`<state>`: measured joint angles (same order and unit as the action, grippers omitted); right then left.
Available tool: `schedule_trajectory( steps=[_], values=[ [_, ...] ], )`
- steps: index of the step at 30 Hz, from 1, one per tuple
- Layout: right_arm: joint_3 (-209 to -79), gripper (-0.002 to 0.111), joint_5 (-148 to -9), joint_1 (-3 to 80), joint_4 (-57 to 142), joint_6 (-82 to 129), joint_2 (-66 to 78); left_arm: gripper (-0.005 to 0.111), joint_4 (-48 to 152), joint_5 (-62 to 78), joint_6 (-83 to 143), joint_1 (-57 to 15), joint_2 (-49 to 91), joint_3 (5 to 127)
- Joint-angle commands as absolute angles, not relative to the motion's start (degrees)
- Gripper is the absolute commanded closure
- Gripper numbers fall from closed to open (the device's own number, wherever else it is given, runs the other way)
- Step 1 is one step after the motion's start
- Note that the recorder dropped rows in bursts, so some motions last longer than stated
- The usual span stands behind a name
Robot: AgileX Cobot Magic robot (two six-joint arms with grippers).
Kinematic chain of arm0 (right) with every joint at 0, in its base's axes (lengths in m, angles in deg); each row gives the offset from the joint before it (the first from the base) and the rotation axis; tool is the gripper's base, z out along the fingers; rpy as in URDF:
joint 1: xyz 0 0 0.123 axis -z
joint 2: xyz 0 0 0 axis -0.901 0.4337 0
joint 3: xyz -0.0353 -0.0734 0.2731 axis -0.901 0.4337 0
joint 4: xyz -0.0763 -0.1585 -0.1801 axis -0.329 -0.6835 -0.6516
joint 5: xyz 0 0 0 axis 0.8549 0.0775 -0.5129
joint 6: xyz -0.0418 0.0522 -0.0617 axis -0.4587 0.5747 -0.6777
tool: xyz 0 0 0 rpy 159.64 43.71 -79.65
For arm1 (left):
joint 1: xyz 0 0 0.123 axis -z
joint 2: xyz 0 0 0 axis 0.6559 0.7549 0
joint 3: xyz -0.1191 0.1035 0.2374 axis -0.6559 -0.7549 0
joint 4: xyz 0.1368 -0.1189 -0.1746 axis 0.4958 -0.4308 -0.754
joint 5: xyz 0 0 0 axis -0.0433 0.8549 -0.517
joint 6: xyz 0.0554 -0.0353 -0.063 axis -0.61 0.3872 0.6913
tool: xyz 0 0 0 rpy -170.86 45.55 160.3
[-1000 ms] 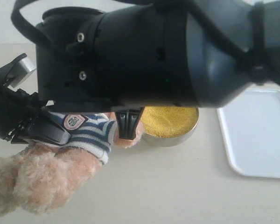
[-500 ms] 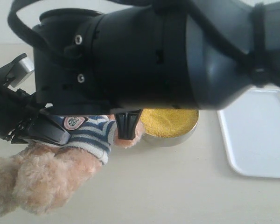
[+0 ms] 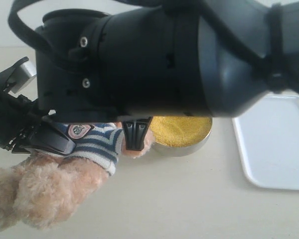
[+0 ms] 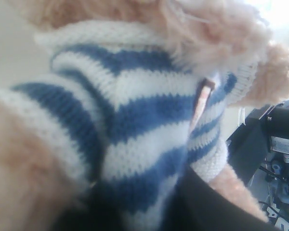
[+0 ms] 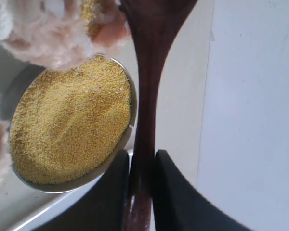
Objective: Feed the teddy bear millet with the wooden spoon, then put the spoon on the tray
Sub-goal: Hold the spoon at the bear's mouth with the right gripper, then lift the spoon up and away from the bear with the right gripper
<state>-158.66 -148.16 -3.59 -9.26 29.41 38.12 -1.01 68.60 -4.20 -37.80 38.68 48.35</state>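
Observation:
The teddy bear (image 3: 65,174) lies at the lower left, its striped shirt (image 4: 135,110) filling the left wrist view. My left gripper (image 3: 50,142) (image 4: 139,207) is shut on the bear's shirted body. The metal bowl of millet (image 3: 182,130) (image 5: 72,120) stands just right of the bear. My right gripper (image 5: 142,168) (image 3: 135,134) is shut on the slim handle of the wooden spoon (image 5: 151,72). The spoon's round end reaches toward the bear's fur (image 5: 62,33) and is cut off by the frame edge. The white tray (image 3: 274,144) (image 5: 255,115) lies right of the bowl.
My right arm's black body (image 3: 164,59) blocks the upper and middle exterior view, hiding the spoon and the bear's head there. Beige tabletop (image 3: 189,199) runs along the front. A few yellow grains (image 5: 89,9) cling to the fur.
The right arm has shifted very slightly to the left. The bear, bowl, tray and left gripper have stayed in place.

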Motion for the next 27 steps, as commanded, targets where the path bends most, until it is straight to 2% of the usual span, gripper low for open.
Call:
schedule_trajectory(
  steps=[1, 12, 27],
  values=[
    [-158.7, 0.109, -148.4, -3.6, -9.1, 29.9, 37.6, 0.103, -2.7, 69.5, -4.6, -37.8, 38.5, 48.3],
    [-158.8, 0.109, -148.4, 1.1, 0.4, 28.7, 37.3, 0.103, -2.7, 69.5, -4.6, -37.8, 38.5, 48.3],
    [-158.8, 0.109, -148.4, 1.5, 3.1, 28.6, 36.2, 0.103, -2.7, 69.5, -4.6, -37.8, 38.5, 48.3]
  ],
)
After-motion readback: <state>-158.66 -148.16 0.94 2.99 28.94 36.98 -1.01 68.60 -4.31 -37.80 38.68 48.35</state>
